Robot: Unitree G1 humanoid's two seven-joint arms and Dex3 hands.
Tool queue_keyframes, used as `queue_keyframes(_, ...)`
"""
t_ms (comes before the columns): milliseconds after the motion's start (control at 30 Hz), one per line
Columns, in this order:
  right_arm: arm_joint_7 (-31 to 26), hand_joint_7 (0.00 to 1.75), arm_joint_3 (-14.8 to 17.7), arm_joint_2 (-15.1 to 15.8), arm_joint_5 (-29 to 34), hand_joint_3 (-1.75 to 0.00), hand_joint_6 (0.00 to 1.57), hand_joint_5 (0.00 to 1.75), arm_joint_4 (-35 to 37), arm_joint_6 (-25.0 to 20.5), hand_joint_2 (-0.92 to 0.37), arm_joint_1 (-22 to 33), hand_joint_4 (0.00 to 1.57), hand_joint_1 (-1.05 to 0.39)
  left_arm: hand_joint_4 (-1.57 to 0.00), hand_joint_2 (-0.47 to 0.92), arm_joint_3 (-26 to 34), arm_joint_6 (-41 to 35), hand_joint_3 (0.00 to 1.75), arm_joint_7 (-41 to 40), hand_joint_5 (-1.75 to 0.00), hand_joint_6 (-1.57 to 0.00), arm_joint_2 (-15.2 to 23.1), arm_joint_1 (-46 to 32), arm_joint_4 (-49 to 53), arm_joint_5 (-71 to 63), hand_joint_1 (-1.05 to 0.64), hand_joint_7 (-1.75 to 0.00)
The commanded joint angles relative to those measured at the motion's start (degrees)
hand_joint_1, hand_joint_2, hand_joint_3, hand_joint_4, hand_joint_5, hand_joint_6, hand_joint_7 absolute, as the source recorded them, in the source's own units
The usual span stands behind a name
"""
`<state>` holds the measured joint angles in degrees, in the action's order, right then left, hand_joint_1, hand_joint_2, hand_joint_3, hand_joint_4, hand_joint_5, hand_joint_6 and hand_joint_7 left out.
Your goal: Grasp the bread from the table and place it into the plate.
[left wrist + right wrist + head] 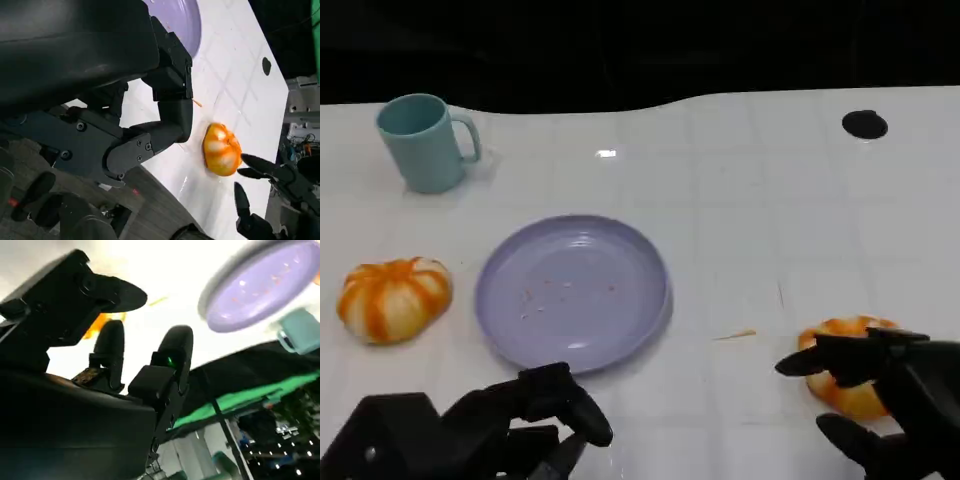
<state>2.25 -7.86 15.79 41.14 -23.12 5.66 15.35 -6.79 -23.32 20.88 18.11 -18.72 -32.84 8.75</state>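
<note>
R hand (880, 395) fingers (810, 364) spread near bread (845, 385) w/o gripping, plate (572, 290) beyond curled, empty L hand (520, 420) fingers, on tabletop (770, 200)

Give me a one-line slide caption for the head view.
Right hand open near a bread roll; empty purple plate at center, second roll and teal mug to its left.

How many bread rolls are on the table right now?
2. One bread roll lies left of the purple plate; the other bread roll sits at the right hand, partly hidden by its fingers.
</note>
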Motion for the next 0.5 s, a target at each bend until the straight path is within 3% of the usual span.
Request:
queue_keyframes(33, 3.1, 0.03, 0.1, 1.5, 3.2, -0.15, 0.55, 0.55, -3.0, -3.5, -0.78, 0.2, 0.29, -0.40, -0.68, 0.84, 0.5, 0.6, 0.68, 0.2, -1.75, -0.58, 0.8, -0.2, -0.4, -0.2, -0.35, -1.51)
queue_keyframes(333, 6.3, 0.00, -0.6, 2.3, 11.1, -0.02, 0.31, 0.45, -5.5, -7.8, -0.88, 0.4, 0.01, -0.58, -0.68, 0.84, 0.6, -0.1, 0.67, 0.1, -1.75, -0.59, 1.0, -0.2, -0.9, -0.1, -0.36, -1.50)
queue_keyframes(500, 7.7, 0.00, -0.9, 2.0, 13.3, -0.01, 0.27, 0.40, -5.6, -9.5, -0.88, 0.3, 0.00, -0.58, -0.68, 0.85, 0.5, 0.0, 0.67, 0.2, -1.75, -0.59, 1.0, -0.1, -1.0, -0.1, -0.36, -1.49)
